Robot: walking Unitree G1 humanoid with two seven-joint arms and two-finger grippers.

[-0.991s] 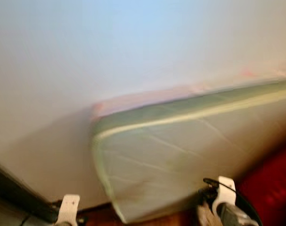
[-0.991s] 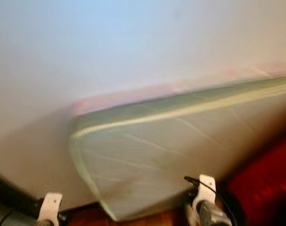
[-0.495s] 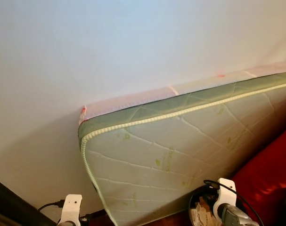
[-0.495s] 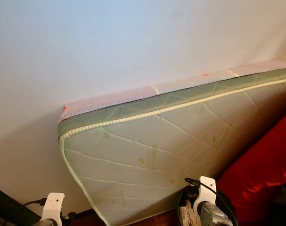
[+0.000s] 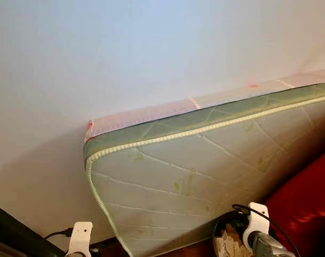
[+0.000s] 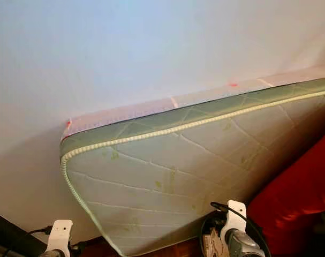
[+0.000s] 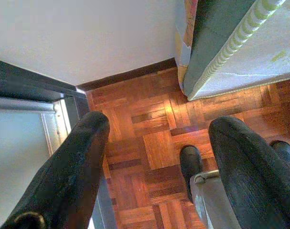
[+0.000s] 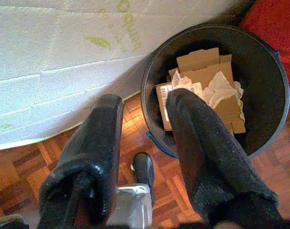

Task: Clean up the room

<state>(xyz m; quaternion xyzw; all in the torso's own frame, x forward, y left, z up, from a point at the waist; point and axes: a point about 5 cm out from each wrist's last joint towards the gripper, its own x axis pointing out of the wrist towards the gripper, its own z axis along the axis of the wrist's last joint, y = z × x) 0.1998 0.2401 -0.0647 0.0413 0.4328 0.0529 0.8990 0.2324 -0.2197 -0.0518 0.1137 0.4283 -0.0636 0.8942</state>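
While both grippers, left (image 7: 154,162) and right (image 8: 145,152), hang spread and empty, walking risks kicking the bin (image 8: 259,81) at lower right beside the mattress (image 5: 205,176).

Pale green lettering with a leaf mark is printed on the white quilted face of the mattress (image 8: 63,52), at the upper middle of the right wrist view. It is sideways and too partial to read with certainty.

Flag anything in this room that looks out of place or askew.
The mattress stands on its edge, propped against the white wall rather than lying flat. Beside it, a black bin holds torn cardboard and crumpled paper; nothing has spilled onto the parquet floor.
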